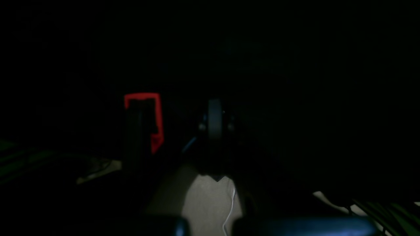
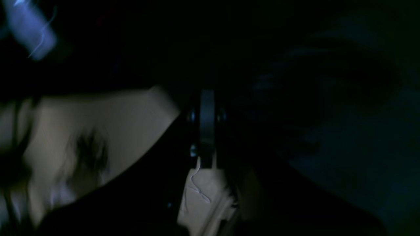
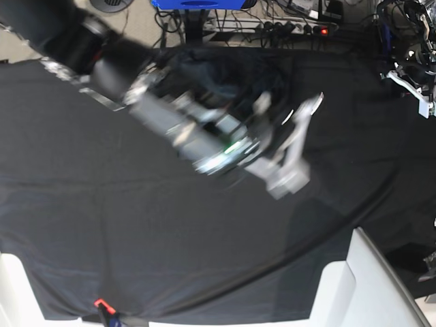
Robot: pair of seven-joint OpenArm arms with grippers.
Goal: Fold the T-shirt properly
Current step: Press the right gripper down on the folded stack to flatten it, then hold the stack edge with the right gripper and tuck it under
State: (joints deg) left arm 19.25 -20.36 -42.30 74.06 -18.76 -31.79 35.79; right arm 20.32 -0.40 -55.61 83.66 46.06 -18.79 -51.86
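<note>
The T-shirt (image 3: 218,75) is a crumpled dark grey heap at the far middle of the black tablecloth (image 3: 136,225). My right arm reaches in from the upper left of the base view, motion-blurred, with its gripper (image 3: 289,112) at the heap's right edge. In the right wrist view a single dark finger bar (image 2: 206,127) shows, with dim blue-grey cloth (image 2: 334,131) to its right; I cannot tell whether cloth is held. The left wrist view is almost black, and the left gripper (image 1: 215,121) shows only as one dark bar. The left gripper is visible at the upper right edge of the base view.
White panels stand at the near right (image 3: 368,286) and near left (image 3: 13,286) corners. A red marker (image 3: 100,303) sits at the near edge, and a red outline (image 1: 144,114) shows in the left wrist view. A power strip (image 3: 293,27) and cables (image 3: 409,41) lie beyond the far edge.
</note>
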